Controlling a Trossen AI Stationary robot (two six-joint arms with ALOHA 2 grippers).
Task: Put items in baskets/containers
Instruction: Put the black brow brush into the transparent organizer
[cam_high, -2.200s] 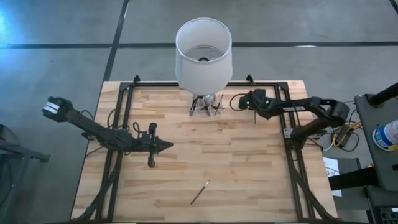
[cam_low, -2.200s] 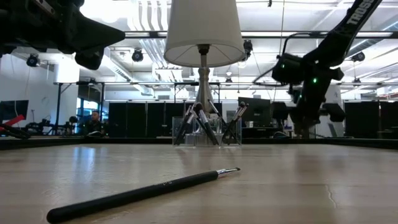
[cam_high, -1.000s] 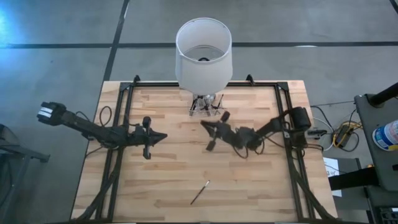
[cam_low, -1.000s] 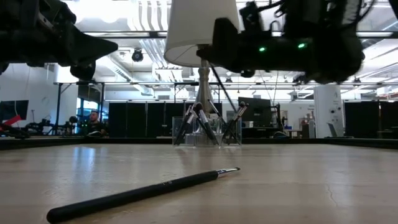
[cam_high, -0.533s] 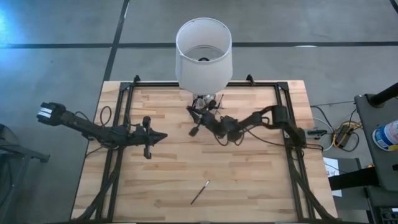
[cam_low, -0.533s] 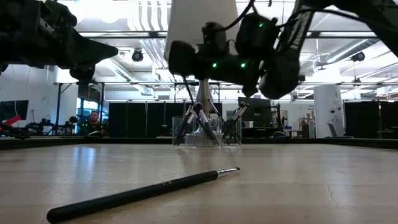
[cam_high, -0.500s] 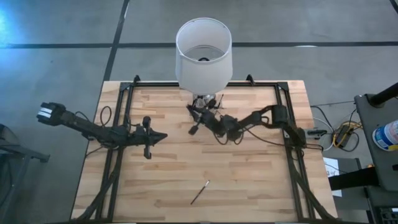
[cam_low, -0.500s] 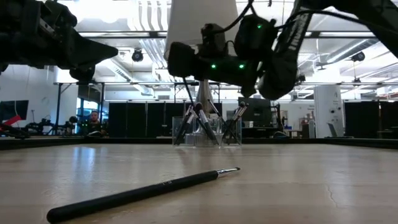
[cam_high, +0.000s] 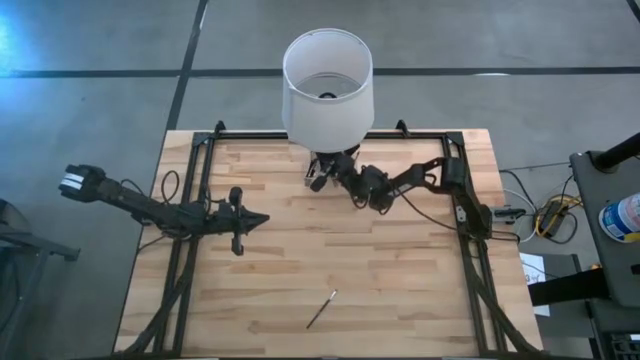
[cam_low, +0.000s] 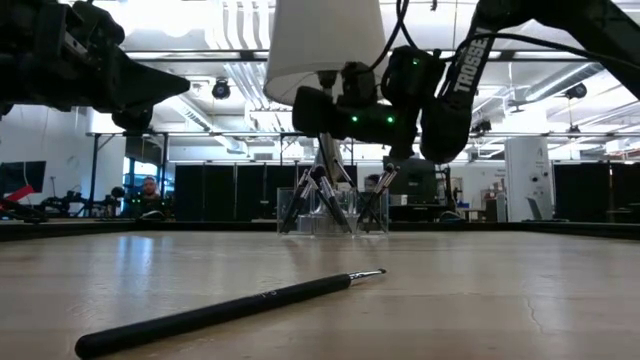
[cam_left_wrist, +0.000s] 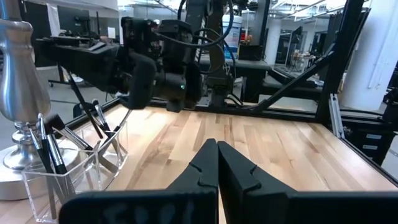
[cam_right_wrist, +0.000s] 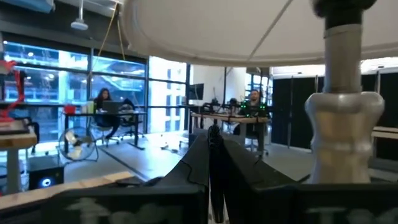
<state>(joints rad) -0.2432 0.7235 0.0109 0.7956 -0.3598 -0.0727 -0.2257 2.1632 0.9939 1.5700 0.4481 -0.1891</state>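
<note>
Left side first: the left gripper (cam_high: 262, 219) is parked over the left half of the table (cam_high: 420, 290), about midway between the near and far edges. Its fingers are pressed together with nothing in them, so it looks like it's just waiting.

Next, close to the near edge and roughly in the middle, there's one loose brush (cam_high: 321, 309) lying flat on the wood, well apart from everything else. It's a thin dark stick with a small pale, silvery tip.

At the middle of the far edge, right under the big white lamp (cam_high: 327, 85), sits the clear holder (cam_left_wrist: 87, 168). It's see-through with squarish walls and has a bunch of stored brushes (cam_low: 325, 200) leaning at angles inside.

The right gripper (cam_high: 320, 177) hangs just above that holder with its jaws pinched narrow. From the left wrist view it looks like it's got a held brush (cam_left_wrist: 86, 106), a skinny dark stick pointing down toward the holder, though I can't tell if its lower end is inside.

So my read is it's mostly done: most brushes are in, one is about to be dropped, and the loose one by the near edge is left.
</note>
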